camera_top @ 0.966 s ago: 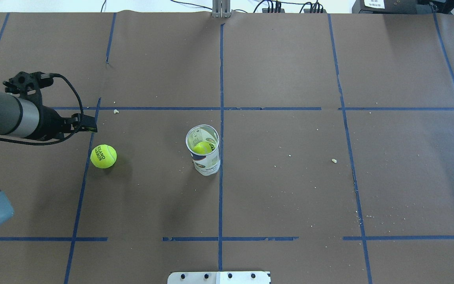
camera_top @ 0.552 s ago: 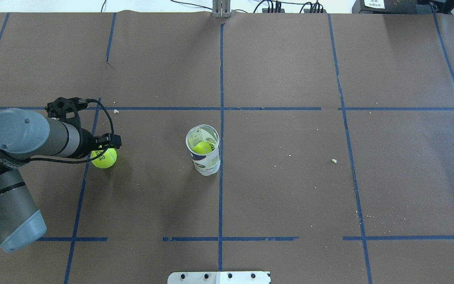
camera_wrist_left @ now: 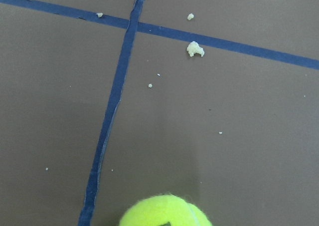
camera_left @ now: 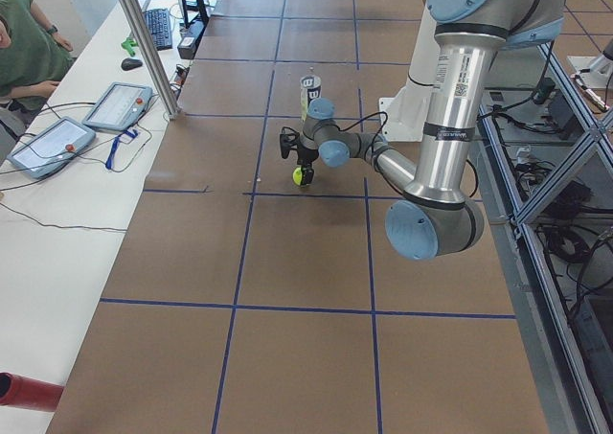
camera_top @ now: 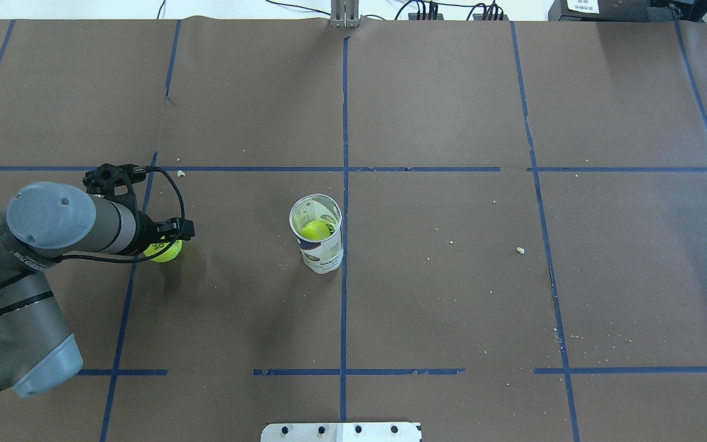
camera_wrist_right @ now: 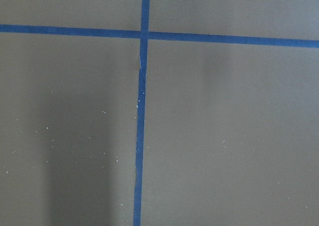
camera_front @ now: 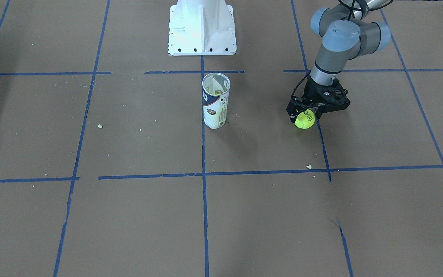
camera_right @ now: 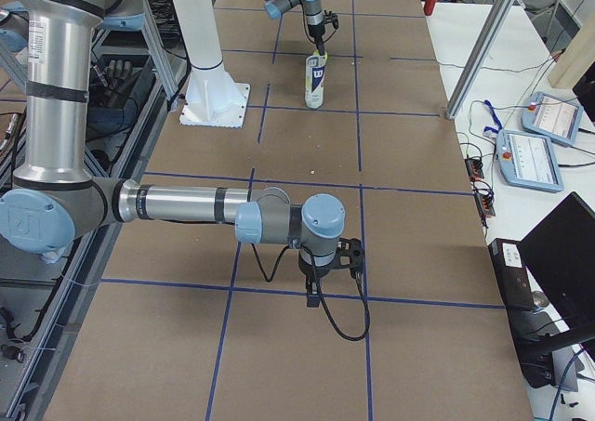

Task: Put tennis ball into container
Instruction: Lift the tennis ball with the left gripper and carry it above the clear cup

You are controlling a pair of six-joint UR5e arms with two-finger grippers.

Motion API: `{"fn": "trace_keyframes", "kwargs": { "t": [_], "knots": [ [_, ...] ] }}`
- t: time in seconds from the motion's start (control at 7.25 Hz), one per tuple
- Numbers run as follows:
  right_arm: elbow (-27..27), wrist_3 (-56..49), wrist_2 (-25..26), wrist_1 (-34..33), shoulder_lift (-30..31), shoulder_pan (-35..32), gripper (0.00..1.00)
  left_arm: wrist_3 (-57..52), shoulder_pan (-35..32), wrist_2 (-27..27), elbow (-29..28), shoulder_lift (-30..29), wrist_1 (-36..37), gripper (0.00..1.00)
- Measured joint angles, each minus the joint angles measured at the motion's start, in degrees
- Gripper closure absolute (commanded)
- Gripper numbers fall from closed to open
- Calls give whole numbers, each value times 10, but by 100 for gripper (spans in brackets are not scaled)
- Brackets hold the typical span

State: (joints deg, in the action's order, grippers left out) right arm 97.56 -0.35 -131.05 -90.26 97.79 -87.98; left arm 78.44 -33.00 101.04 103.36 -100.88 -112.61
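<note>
A yellow-green tennis ball (camera_front: pixel 305 120) with black lettering lies on the brown table; it also shows as the tennis ball (camera_top: pixel 166 251) and at the bottom edge of the left wrist view as the ball (camera_wrist_left: pixel 165 213). My left gripper (camera_front: pixel 305 114) is lowered over it, open, one finger on either side. The container (camera_front: pixel 215 100), a clear tube with a white and navy label, stands upright near the table's middle, and the overhead view shows another yellow ball (camera_top: pixel 315 231) inside the tube (camera_top: pixel 321 248). My right gripper (camera_right: pixel 331 265) appears only in the exterior right view, and it is open.
The white robot base (camera_front: pixel 201 27) stands behind the tube. Blue tape lines (camera_top: pixel 344 184) cross the brown paper, with small crumbs (camera_wrist_left: pixel 195 48) scattered about. A person (camera_left: pixel 24 51) and tablets (camera_left: pixel 117 106) are along the far table edge.
My left arm swung in toward the loose tennis ball and came down over it; it now hides most of the ball in the overhead view. The tube has not moved.
</note>
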Motion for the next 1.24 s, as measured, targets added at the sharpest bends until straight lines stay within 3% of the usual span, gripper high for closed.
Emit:
{"fn": "trace_keyframes", "kwargs": {
  "t": [0.14, 0.28, 0.55, 0.83, 1.1, 1.24],
  "knots": [
    [0, 0, 0, 0, 0, 0, 0, 0, 4, -2, -11, -6, 0, 33],
    [0, 0, 0, 0, 0, 0, 0, -1, 6, -3, -16, -9, 0, 99],
    [0, 0, 0, 0, 0, 0, 0, -1, 5, -2, -7, -9, 0, 100],
    [0, 0, 0, 0, 0, 0, 0, -2, 0, 0, 38, -6, 30, 100],
    [0, 0, 0, 0, 0, 0, 0, -4, -12, 7, 118, -33, 143, 100],
    [0, 0, 0, 0, 0, 0, 0, -5, -33, 27, 148, -74, 220, 100]
  ]
}}
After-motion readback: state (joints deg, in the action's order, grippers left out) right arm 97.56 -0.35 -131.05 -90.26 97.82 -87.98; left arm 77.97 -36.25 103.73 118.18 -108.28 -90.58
